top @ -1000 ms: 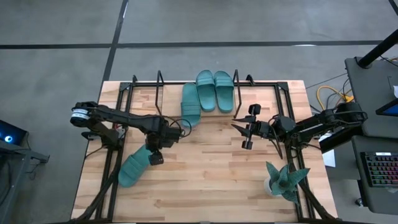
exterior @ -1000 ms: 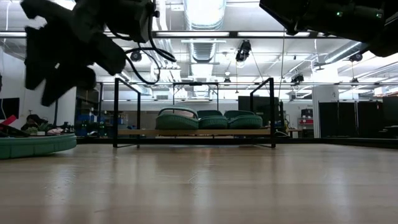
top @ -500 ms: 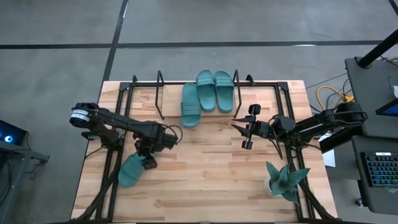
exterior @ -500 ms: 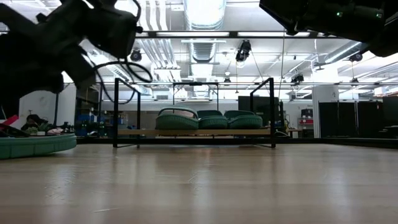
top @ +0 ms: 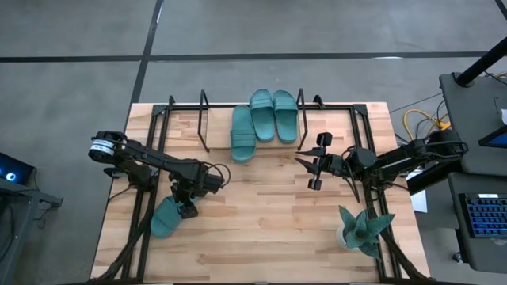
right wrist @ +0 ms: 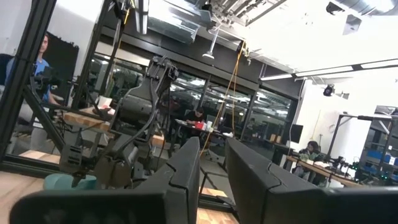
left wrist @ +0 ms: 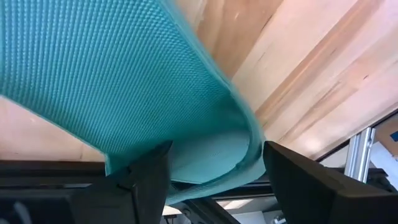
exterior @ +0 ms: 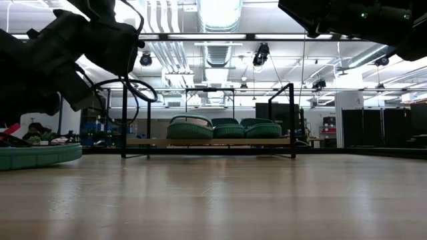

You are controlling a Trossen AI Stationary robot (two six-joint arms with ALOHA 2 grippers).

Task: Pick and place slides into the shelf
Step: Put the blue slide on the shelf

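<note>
The left arm reaches from the table's (top: pixel 261 237) left edge inward, bent at the elbow; its left gripper (top: pixel 187 207) points down near the table's left front, fingers (left wrist: pixel 146 180) spread apart; the right arm waits above the table's right side, its right gripper (top: pixel 316 161) aimed toward the centre, fingers (right wrist: pixel 186 168) parted.
</note>
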